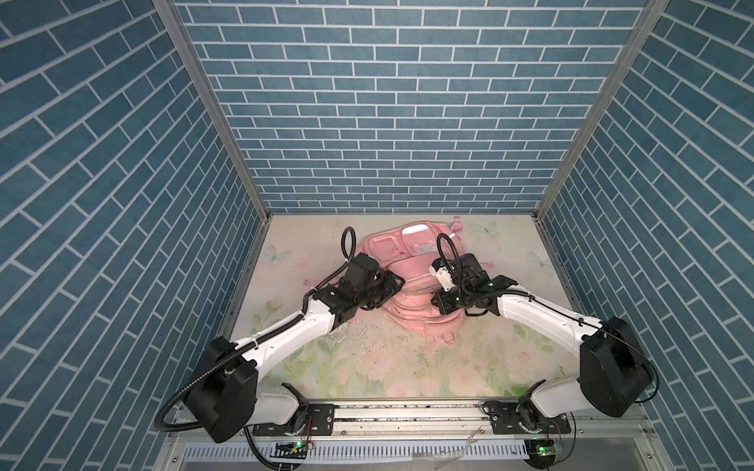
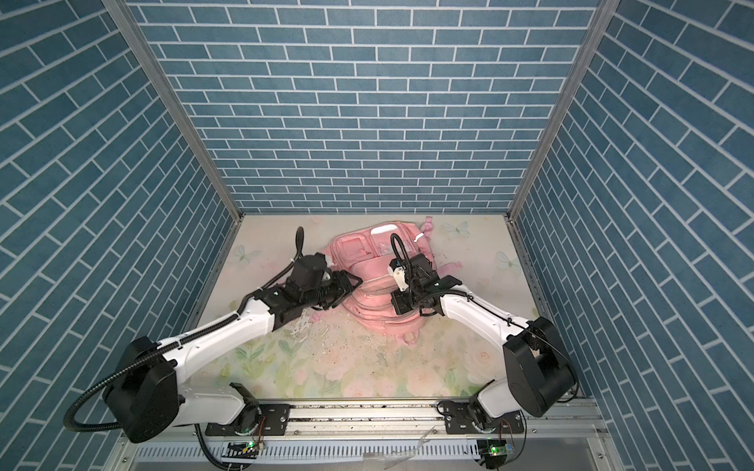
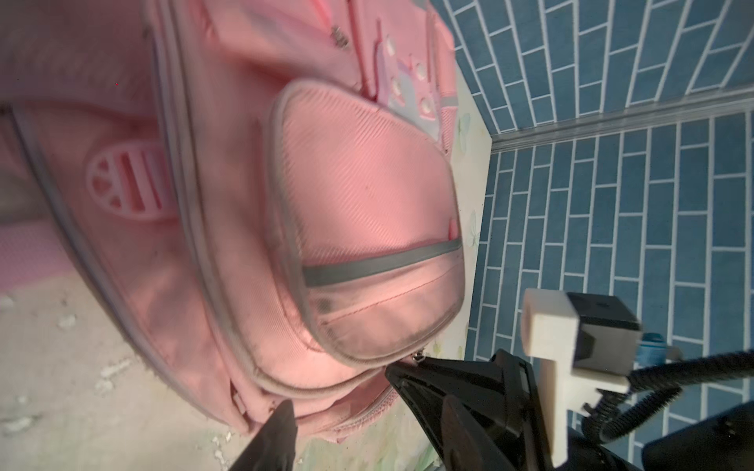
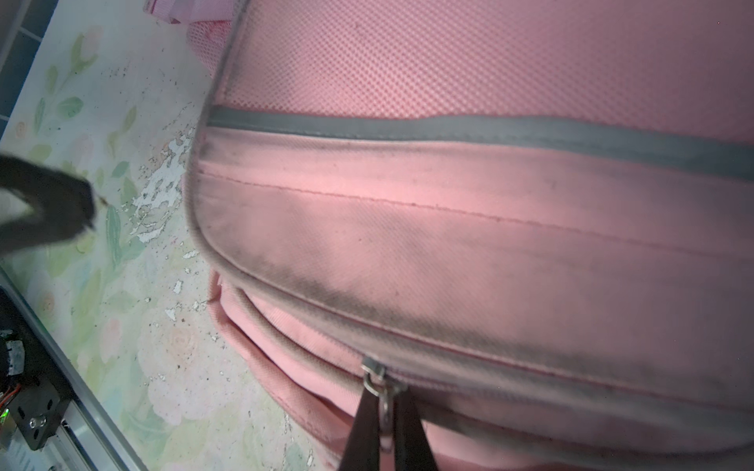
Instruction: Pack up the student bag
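Three blue brick-pattern walls (image 1: 387, 102) enclose floral surface (image 1: 367, 367), print flaking near middle. One student bag (image 1: 408, 310), pink, lies flat toward back centre of surface. Two white-and-black arms (image 1: 285, 334) reach onto it. Left tool (image 1: 389, 290): jaws apart, gripping nothing, at bag's edge. Right tool (image 4: 385, 401): pinched closed on one zipper pull (image 4: 375, 379).

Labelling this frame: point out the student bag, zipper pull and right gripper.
student bag (image 1: 412, 310): in a top view, pink front panel.
zipper pull (image 4: 374, 373): right wrist view, metal slider.
right gripper (image 4: 385, 401): right wrist view, between its fingertips.
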{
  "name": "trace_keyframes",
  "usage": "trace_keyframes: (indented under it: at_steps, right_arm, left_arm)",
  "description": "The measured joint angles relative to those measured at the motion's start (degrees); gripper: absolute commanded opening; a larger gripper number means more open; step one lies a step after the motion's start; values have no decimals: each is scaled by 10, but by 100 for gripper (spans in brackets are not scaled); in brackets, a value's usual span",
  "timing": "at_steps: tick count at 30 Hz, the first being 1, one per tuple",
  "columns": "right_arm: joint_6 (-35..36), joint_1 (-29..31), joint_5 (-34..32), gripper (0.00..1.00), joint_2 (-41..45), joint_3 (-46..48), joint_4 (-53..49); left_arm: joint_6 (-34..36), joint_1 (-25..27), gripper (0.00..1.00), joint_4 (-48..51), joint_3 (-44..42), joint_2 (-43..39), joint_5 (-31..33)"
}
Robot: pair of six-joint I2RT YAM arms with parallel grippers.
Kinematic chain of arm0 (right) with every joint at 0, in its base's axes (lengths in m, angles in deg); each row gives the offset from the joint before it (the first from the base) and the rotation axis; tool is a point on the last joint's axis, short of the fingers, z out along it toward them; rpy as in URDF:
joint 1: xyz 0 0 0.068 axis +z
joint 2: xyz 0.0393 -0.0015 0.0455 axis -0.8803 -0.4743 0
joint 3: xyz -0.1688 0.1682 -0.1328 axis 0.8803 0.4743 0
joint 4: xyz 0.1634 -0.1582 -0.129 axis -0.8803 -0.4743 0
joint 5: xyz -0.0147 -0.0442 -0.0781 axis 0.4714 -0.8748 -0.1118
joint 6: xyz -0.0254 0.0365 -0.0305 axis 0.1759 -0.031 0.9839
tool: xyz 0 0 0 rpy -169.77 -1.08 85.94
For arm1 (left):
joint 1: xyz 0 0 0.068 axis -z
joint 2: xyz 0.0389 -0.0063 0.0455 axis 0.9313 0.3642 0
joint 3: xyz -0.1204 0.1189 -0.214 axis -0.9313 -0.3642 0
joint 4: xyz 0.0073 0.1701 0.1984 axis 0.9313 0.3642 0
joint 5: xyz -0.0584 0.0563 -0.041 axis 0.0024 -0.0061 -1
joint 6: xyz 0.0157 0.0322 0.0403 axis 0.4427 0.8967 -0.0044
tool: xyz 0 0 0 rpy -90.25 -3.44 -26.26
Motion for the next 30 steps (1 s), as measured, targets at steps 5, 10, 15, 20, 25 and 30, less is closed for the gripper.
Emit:
trace_keyframes:
  at_steps: [5, 10, 15, 20, 25, 30]
  right_arm:
    - [0, 0, 3, 0, 11, 16, 20]
    - [0, 0, 5, 0, 16, 26, 33]
    - [0, 0, 5, 0, 21, 29, 37]
    - [-3, -2, -2, 0, 21, 29, 36]
    - [-2, -3, -10, 0, 31, 30, 35]
    - [14, -17, -1, 0, 44, 31, 31]
  left_arm:
    - [-103, 46, 58, -61, -37, 12, 51]
    - [-141, 64, 57, -115, -25, 44, 91]
    - [-159, 68, 48, -162, -6, 95, 101]
    - [-141, 62, 10, -150, 24, 143, 85]
    - [-104, 36, 0, -130, 42, 139, 43]
    - [-56, 9, 0, -104, 41, 113, -8]
